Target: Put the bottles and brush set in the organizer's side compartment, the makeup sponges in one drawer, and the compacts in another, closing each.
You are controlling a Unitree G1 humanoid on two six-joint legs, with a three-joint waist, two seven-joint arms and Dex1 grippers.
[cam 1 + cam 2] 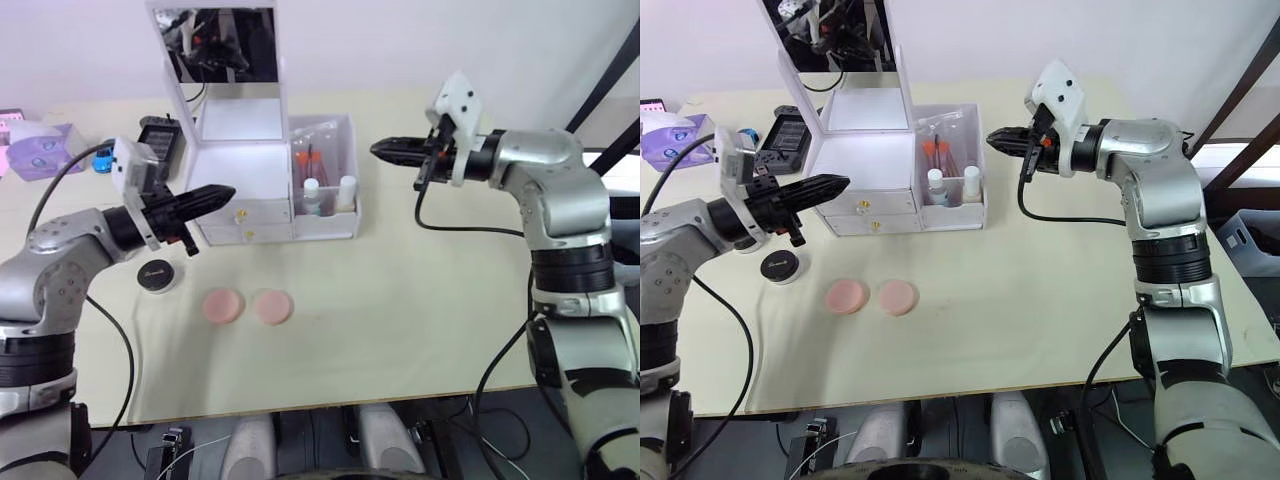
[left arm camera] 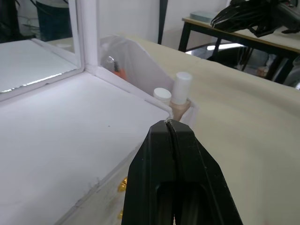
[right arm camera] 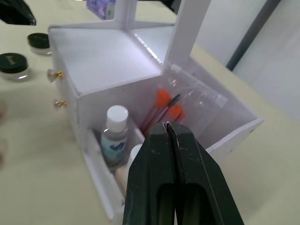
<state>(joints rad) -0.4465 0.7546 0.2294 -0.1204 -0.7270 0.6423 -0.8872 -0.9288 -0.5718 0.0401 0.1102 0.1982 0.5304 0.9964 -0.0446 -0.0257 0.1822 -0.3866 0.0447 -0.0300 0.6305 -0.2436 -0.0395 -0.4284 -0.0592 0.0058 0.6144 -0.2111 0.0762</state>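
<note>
Organizer (image 1: pixel 270 180) stands at the rear centre of the tabletop (image 1: pixel 400 320), lid raised with its mirror (image 1: pixel 218 45) facing forward. Its side compartment (image 1: pixel 325 185) holds two white-capped bottles (image 1: pixel 312 197) and a bagged brush set (image 3: pixel 165 105) with orange tips. Both drawers (image 1: pixel 245 222), each fitted with a gold knob, sit flush with the front.

Two pink makeup sponges (image 1: pixel 248 306) lie side by side on the tabletop in front of the organizer. One black-lidded compact (image 1: pixel 156 275) rests to their left. The right wrist view shows a second black compact (image 3: pixel 37 41) farther back, beside the organizer's left wall.

Left tool (image 1: pixel 215 196) hovers over the organizer's front left corner, fingers pressed together and empty; the left wrist view confirms no gap between them. Right tool (image 1: pixel 392 151) hangs in the air just right of the side compartment, fingers likewise closed and empty.

A purple tissue pack (image 1: pixel 40 150) sits at the far left edge.
</note>
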